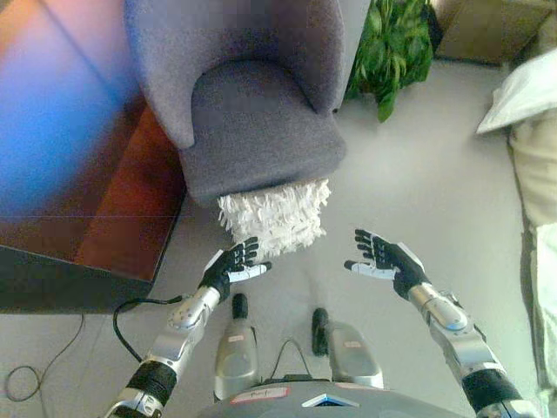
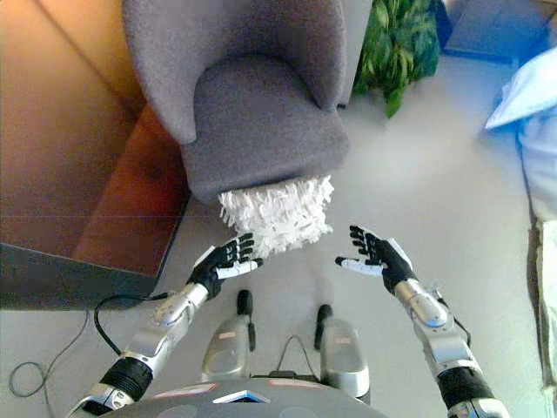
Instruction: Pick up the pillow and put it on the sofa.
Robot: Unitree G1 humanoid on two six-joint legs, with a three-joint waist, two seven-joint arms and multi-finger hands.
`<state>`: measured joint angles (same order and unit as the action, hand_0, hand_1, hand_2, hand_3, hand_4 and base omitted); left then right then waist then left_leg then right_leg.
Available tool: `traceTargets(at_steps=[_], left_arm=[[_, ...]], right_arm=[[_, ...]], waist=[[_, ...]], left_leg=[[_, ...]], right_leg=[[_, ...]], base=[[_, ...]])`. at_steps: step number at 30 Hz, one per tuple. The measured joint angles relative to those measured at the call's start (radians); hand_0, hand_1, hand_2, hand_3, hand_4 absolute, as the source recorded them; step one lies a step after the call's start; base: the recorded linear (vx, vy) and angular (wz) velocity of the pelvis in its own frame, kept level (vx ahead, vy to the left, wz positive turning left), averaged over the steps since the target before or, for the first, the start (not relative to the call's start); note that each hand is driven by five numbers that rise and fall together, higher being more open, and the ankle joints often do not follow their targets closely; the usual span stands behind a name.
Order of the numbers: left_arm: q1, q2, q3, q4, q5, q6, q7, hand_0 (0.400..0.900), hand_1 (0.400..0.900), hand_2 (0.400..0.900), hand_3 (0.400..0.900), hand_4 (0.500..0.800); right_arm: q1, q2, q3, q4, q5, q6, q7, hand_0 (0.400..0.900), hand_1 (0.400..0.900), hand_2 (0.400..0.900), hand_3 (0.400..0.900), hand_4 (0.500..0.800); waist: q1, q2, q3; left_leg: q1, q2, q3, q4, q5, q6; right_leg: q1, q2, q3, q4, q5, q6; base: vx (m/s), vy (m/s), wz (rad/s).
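A shaggy white pillow [image 1: 277,218] lies on the floor, leaning against the front of the grey armchair [image 1: 257,122], just below its seat. My left hand [image 1: 233,267] is open, palm turned inward, close to the pillow's lower left corner. To the right and at about the same height, my right hand [image 1: 383,259] is open too, a short gap away from the pillow. Neither hand holds anything. The armchair's seat [image 2: 261,126] has nothing on it.
A dark reddish-brown cabinet [image 1: 104,226] stands to the left of the chair. A green plant [image 1: 392,48] grows behind the chair on the right. Pale cushions and cloth [image 1: 531,131] lie along the right edge. Grey floor [image 1: 418,174] spreads between.
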<state>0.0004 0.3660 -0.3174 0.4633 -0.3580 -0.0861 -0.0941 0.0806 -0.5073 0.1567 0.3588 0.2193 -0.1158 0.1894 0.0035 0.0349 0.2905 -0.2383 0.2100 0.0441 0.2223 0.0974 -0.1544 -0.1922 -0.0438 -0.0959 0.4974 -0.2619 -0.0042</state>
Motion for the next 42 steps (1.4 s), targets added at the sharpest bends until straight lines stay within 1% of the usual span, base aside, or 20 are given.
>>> traceTargets(at_steps=[1,3,6,7,8,9,11,12,13,14,15,18,21,23,25,27,29,32,38,42], left_arm=[[0.004,-0.002,-0.001,-0.001,0.000,0.001,0.006,0.900,0.900,0.900,0.900,0.800],[-0.006,0.000,-0.001,-0.003,-0.002,-0.002,0.008,0.900,0.900,0.900,0.900,0.800],[-0.034,0.003,-0.007,-0.004,-0.006,-0.006,0.027,0.900,0.900,0.900,0.900,0.800],[-0.034,0.007,-0.007,-0.004,-0.007,-0.006,0.034,0.900,0.900,0.900,0.900,0.800],[-0.025,0.014,-0.016,-0.006,-0.007,-0.006,0.043,0.900,0.900,0.900,0.900,0.800],[-0.031,0.032,-0.025,-0.005,-0.008,-0.004,0.046,0.900,0.900,0.900,0.900,0.800],[-0.070,0.070,-0.023,-0.006,-0.010,-0.004,0.053,0.900,0.900,0.900,0.900,0.800],[-0.077,0.078,-0.007,-0.010,-0.011,-0.010,0.065,0.900,0.900,0.900,0.900,0.800],[-0.084,0.081,0.011,-0.011,-0.011,-0.015,0.076,0.900,0.900,0.900,0.900,0.800],[-0.100,0.085,0.015,-0.010,-0.011,-0.015,0.087,0.900,0.900,0.900,0.900,0.800],[-0.116,0.086,0.018,-0.013,-0.012,-0.018,0.087,0.900,0.900,0.900,0.900,0.800],[-0.162,0.077,0.018,-0.007,-0.021,-0.037,0.106,0.900,0.900,0.900,0.900,0.800],[-0.191,0.058,0.010,0.010,-0.033,-0.040,0.112,0.900,0.900,0.900,0.900,0.800],[-0.190,0.057,0.001,0.017,-0.033,-0.039,0.119,0.900,0.900,0.900,0.900,0.800],[-0.180,0.052,-0.002,0.023,-0.033,-0.040,0.123,0.900,0.900,0.900,0.900,0.800],[-0.171,0.025,-0.007,0.020,-0.033,-0.044,0.129,0.900,0.900,0.900,0.900,0.800],[-0.139,-0.019,-0.012,0.008,-0.045,-0.044,0.130,0.900,0.900,0.900,0.900,0.800],[-0.140,-0.033,-0.060,-0.016,-0.051,-0.044,0.121,0.900,0.900,0.900,0.900,0.800],[-0.264,-0.030,-0.092,-0.039,-0.051,-0.049,0.127,0.900,0.900,0.900,0.900,0.800],[-0.361,-0.006,-0.093,-0.067,-0.055,-0.063,0.139,0.900,0.900,0.900,0.900,0.800]], right_arm=[[0.003,0.003,0.000,0.000,0.000,0.000,-0.011,0.900,0.900,0.900,0.900,0.800],[-0.005,0.005,-0.001,0.003,0.000,0.000,-0.018,0.900,0.900,0.900,0.900,0.800],[-0.024,0.016,0.000,0.015,0.000,-0.002,-0.031,0.900,0.900,0.900,0.900,0.800],[-0.034,0.024,0.005,0.021,0.000,-0.001,-0.031,0.900,0.900,0.900,0.900,0.800],[-0.036,0.018,0.025,0.021,-0.001,-0.002,-0.030,0.900,0.900,0.900,0.900,0.800],[-0.046,0.025,0.046,0.027,-0.005,-0.001,-0.032,0.900,0.900,0.900,0.900,0.800],[-0.064,0.032,0.072,0.008,-0.020,-0.003,-0.030,0.900,0.900,0.900,0.900,0.800],[-0.080,0.051,0.080,0.013,-0.034,0.000,-0.032,0.900,0.900,0.900,0.900,0.800],[-0.106,0.066,0.094,0.016,-0.040,0.001,-0.036,0.900,0.900,0.900,0.900,0.800],[-0.128,0.068,0.113,0.014,-0.049,-0.001,-0.040,0.900,0.900,0.900,0.900,0.800],[-0.136,0.068,0.119,0.008,-0.065,-0.001,-0.040,0.900,0.900,0.900,0.900,0.800],[-0.198,0.052,0.130,0.015,-0.141,-0.005,-0.070,0.900,0.900,0.900,0.900,0.800],[-0.238,0.036,0.125,0.026,-0.220,-0.009,-0.128,0.900,0.900,0.900,0.900,0.800],[-0.231,0.035,0.124,0.033,-0.275,-0.004,-0.154,0.900,0.900,0.900,0.900,0.800],[-0.221,0.029,0.126,0.052,-0.324,-0.002,-0.170,0.900,0.900,0.900,0.900,0.800],[-0.233,-0.003,0.125,0.079,-0.354,0.004,-0.182,0.900,0.900,0.900,0.900,0.800],[-0.247,-0.070,0.120,0.082,-0.383,0.007,-0.198,0.900,0.900,0.900,0.900,0.800],[-0.303,-0.182,0.101,0.071,-0.464,0.008,-0.250,0.900,0.900,0.900,0.900,0.800],[-0.511,-0.284,0.092,0.075,-0.588,0.008,-0.319,0.900,0.900,0.900,0.900,0.800],[-0.612,-0.292,0.118,0.076,-0.629,0.008,-0.342,0.900,0.900,0.900,0.900,0.800]], waist=[[0.003,0.004,-0.001],[0.026,-0.026,-0.005],[0.055,-0.063,-0.015],[0.066,-0.073,-0.028],[0.072,-0.074,-0.049],[0.067,-0.082,-0.057],[0.044,-0.102,-0.056],[0.033,-0.099,-0.055],[0.030,-0.088,-0.046],[0.026,-0.072,-0.027],[0.016,-0.066,-0.013],[0.005,-0.046,0.004],[-0.022,-0.051,0.018],[-0.046,-0.060,0.021],[-0.041,-0.085,0.022],[-0.036,-0.053,0.028],[-0.026,-0.001,0.029],[-0.049,0.035,0.047],[-0.058,0.064,0.143],[-0.054,0.056,0.196]], left_leg=[[-0.039,0.002,-0.005,0.045,0.000,0.005],[-0.078,-0.039,0.029,0.015,-0.008,0.035],[-0.108,-0.094,0.024,-0.033,-0.005,0.095],[-0.103,-0.115,0.037,-0.001,-0.015,0.124],[-0.065,-0.129,0.047,-0.007,-0.027,0.136],[-0.039,-0.118,0.076,-0.041,-0.015,0.148],[-0.019,-0.147,0.110,-0.052,-0.012,0.167],[-0.007,-0.147,0.126,-0.048,-0.033,0.177],[0.014,-0.144,0.134,-0.061,-0.039,0.181],[0.050,-0.141,0.131,-0.095,-0.028,0.185],[0.080,-0.142,0.128,-0.117,-0.032,0.193],[0.094,-0.146,0.126,-0.150,-0.034,0.193],[0.090,-0.176,0.085,-0.197,-0.015,0.170],[0.091,-0.186,0.019,-0.229,0.008,0.141],[0.087,-0.180,-0.031,-0.261,0.025,0.096],[0.084,-0.122,-0.040,-0.285,0.027,0.083],[0.059,-0.061,-0.055,-0.284,0.038,0.091],[-0.027,-0.047,-0.062,-0.232,0.082,0.069],[-0.124,-0.052,-0.020,-0.197,0.084,0.064],[-0.237,-0.083,-0.011,-0.157,0.077,0.049]], right_leg=[[0.028,0.013,0.015,-0.055,0.019,-0.010],[0.060,0.024,0.085,-0.147,0.049,-0.007],[0.075,0.005,0.116,-0.172,0.049,-0.001],[0.079,-0.011,0.114,-0.171,0.033,0.016],[0.075,-0.028,0.102,-0.155,0.019,0.037],[0.055,-0.060,0.071,-0.041,-0.007,0.085],[-0.027,-0.141,0.000,0.289,0.001,0.127],[-0.013,-0.153,-0.030,0.281,0.105,0.145],[-0.015,-0.159,-0.049,0.286,0.154,0.160],[-0.025,-0.171,-0.065,0.326,0.195,0.170],[-0.032,-0.183,-0.085,0.314,0.170,0.165],[-0.040,-0.228,-0.171,0.007,0.136,0.169],[-0.024,-0.289,-0.154,-0.462,0.229,0.230],[-0.009,-0.304,-0.128,-0.564,0.314,0.222],[0.018,-0.299,-0.154,-0.582,0.387,0.215],[0.021,-0.245,-0.177,-0.575,0.489,0.161],[0.023,-0.182,-0.225,-0.586,0.474,0.118],[-0.003,-0.158,-0.297,-0.567,0.456,0.093],[-0.150,-0.189,-0.292,-0.403,0.379,0.098],[-0.336,-0.260,-0.254,-0.189,0.300,0.106]], base=[[0.62,0.249,-0.69],[0.49,0.175,-0.31],[0.37,0.172,-0.01],[0.31,0.227,0.04],[0.28,0.260,-0.17],[0.19,0.191,-0.18],[0.29,0.196,-0.12],[0.35,0.185,-0.02],[0.43,0.050,0.10],[0.29,-0.070,0.06],[0.39,-0.137,0.15],[0.29,-0.259,0.37],[0.33,-0.337,0.77],[0.25,-0.376,0.72],[0.13,-0.274,0.72],[0.15,-0.349,0.84],[0.04,-0.282,0.92],[-0.09,-0.138,0.64],[-0.09,-0.045,0.04],[-0.11,0.001,-0.02]])
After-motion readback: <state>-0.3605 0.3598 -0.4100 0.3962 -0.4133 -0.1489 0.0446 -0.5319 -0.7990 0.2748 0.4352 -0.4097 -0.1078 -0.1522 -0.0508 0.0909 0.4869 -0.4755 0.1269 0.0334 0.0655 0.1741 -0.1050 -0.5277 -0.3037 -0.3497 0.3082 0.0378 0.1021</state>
